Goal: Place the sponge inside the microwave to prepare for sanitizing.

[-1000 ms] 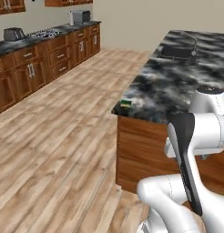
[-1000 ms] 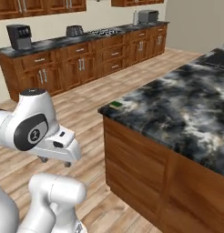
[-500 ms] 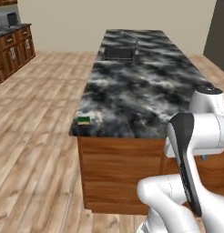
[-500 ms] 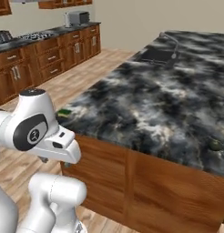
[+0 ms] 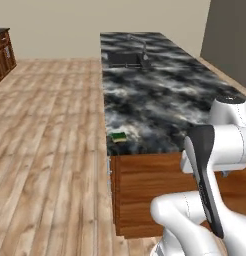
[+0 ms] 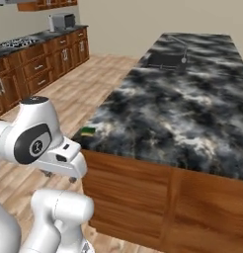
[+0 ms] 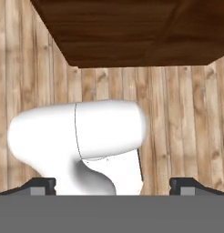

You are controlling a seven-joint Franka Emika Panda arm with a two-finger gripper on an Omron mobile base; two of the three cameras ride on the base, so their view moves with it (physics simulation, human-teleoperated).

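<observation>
The sponge [image 5: 118, 136] is lying flat at the near corner of the dark marbled bench [image 5: 160, 100] (green layer upward), just beside its edge. The sink [image 5: 125, 59] is sitting well apart at the far end. The fingers [image 7: 41, 185] are standing wide apart, gripping nothing, pointing at the wooden floor [image 7: 186, 123].

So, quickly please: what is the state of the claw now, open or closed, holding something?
Claw: open, the two dark tips far apart, holding nothing.
</observation>
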